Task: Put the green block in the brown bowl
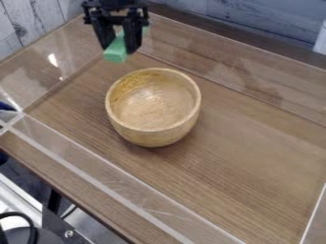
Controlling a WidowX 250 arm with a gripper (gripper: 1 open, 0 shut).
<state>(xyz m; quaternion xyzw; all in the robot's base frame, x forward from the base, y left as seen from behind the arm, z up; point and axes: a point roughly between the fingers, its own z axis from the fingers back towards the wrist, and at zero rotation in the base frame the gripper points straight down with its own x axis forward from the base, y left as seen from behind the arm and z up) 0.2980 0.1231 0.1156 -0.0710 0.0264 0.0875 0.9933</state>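
My gripper (117, 38) hangs at the top left of the view, pointing down, shut on the green block (116, 47). The bright green bar sticks out below the black fingers and is clear of the table. The brown bowl (152, 105) stands on the wooden table below and to the right of the block. It is a round light-brown wooden bowl and nothing lies inside it.
A wood-grain table (242, 143) fills the view, ringed by low clear plastic walls (76, 157) at the front and left. A pale plank wall (32, 24) stands behind at the upper left.
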